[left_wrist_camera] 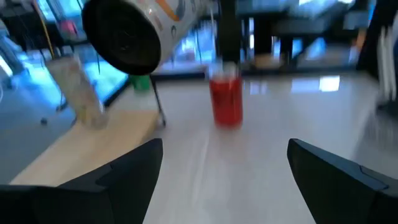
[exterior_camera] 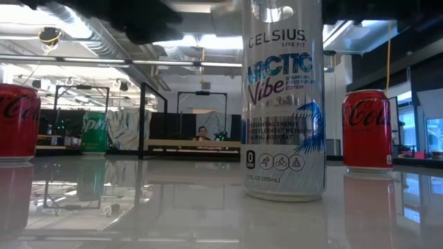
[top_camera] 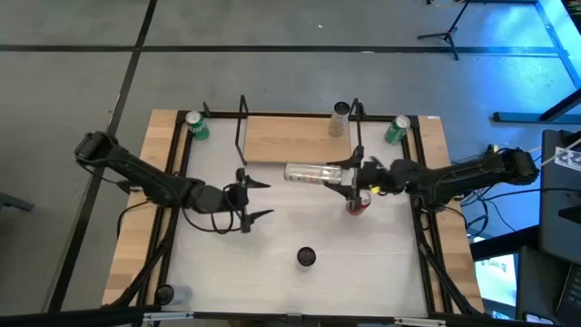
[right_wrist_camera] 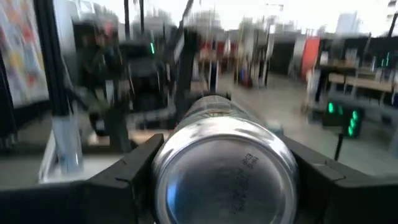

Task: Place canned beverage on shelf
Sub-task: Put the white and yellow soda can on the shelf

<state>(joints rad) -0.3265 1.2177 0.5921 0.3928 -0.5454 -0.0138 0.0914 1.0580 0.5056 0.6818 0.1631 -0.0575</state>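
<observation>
R pincer (top_camera: 349, 174) clenched on can (top_camera: 313, 172), held horizontal above counter (top_camera: 272, 254) just in front of shelf (top_camera: 290, 136). L pincer (top_camera: 255, 200) released, empty, mid-counter.

Blurred, cropped and out-of-reach details

In the low view the Celsius can (exterior_camera: 282, 104) loses its top to the frame, and the left Coca-Cola can (exterior_camera: 17, 122) is cut by the side edge; the pale can (left_wrist_camera: 76, 90) on the shelf (left_wrist_camera: 87, 146) is too smeared to read.
</observation>
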